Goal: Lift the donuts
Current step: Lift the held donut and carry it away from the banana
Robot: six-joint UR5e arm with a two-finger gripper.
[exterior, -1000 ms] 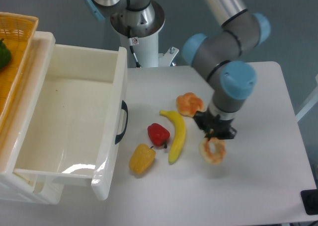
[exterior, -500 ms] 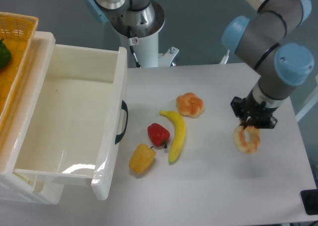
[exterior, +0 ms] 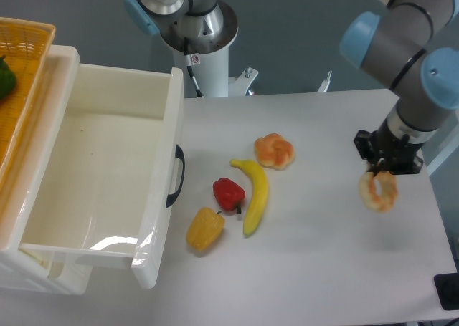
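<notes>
A pale-glazed ring donut [exterior: 379, 191] hangs above the table near its right side, held by its top edge in my gripper [exterior: 387, 170], which is shut on it. The second donut, a lobed orange-tan bun [exterior: 274, 151], lies on the table's middle, well to the left of the gripper and just above the tip of the banana. The fingertips are mostly hidden behind the gripper body and the ring.
A yellow banana [exterior: 256, 194], a red pepper [exterior: 229, 193] and a yellow bell pepper [exterior: 205, 228] lie left of centre. A large white open bin [exterior: 107, 161] fills the left side, with a wicker basket [exterior: 21, 61] to its left. The table's right edge is close to the gripper.
The gripper has carried the ring donut to the right and slightly upward, from beside the banana toward the table's right edge. Nothing else has moved.
</notes>
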